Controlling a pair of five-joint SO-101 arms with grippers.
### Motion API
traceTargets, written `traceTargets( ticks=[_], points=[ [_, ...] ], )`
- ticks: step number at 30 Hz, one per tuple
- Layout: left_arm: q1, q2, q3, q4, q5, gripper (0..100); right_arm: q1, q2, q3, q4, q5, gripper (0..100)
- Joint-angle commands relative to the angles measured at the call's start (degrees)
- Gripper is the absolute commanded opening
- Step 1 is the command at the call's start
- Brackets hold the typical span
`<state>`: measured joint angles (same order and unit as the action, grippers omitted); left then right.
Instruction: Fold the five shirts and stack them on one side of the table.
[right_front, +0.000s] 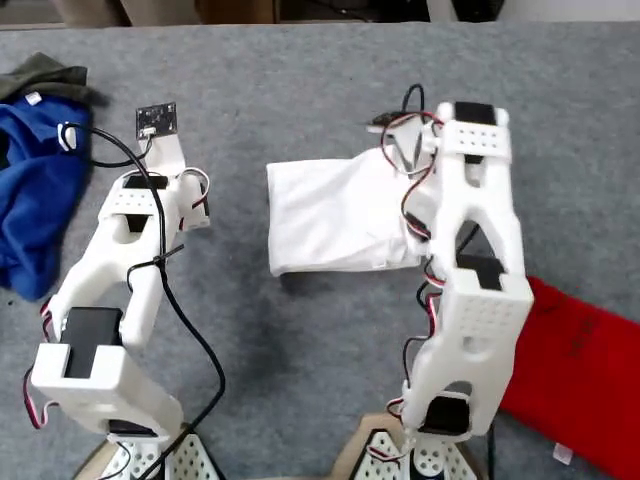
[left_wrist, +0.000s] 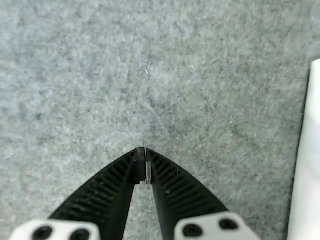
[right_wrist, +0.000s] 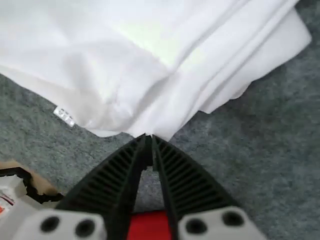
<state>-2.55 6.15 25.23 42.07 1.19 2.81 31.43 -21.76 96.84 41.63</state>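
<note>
Progress check. The left gripper (left_wrist: 141, 155) is shut tip to tip and holds nothing. It hangs over bare grey table (right_front: 280, 350), with the white shirt (right_front: 335, 215) off to one side of it.

The right gripper (right_wrist: 147, 142) is also closed. Its tips meet right at the shirt's near edge, with no cloth visibly between them.

The white shirt looks folded into a rough rectangle, layered edges showing, and lies between the two arms, not yet at a side.

The blue shirt (right_front: 35, 200) and a dark green one (right_front: 45, 75) lie crumpled beyond the left arm. The red shirt (right_front: 575, 370) lies flat to the right of the right arm, possibly folded.

Four garments can be counted. Judgement: early, no stack started.
</note>
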Motion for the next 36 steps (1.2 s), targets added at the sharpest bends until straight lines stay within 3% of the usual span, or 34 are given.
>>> traceTargets(
  ticks=[1, 9, 20, 26, 36],
  points=[
    [-0.2, -0.2, -2.9, -0.4, -0.3, 2, -2.9, -7.5, -2.8, 0.0, 0.2, 0.5],
    [-0.2, -0.1, -2.7, -0.4, -0.3, 2, -16.7, -7.1, -4.9, 0.0, -7.0, 0.5],
    [-0.3, -0.1, -2.6, -0.4, -0.3, 2, -12.6, 4.5, 0.0, -2.2, -3.6, 0.5],
    [-0.3, -0.1, -2.6, -0.4, -0.3, 2, -6.5, 4.5, 3.1, -3.7, -2.4, 0.5],
    [1.7, -0.6, -6.2, 1.7, 3.2, 2, -6.3, -4.0, 4.9, -6.2, -3.5, 0.5]
  ],
)
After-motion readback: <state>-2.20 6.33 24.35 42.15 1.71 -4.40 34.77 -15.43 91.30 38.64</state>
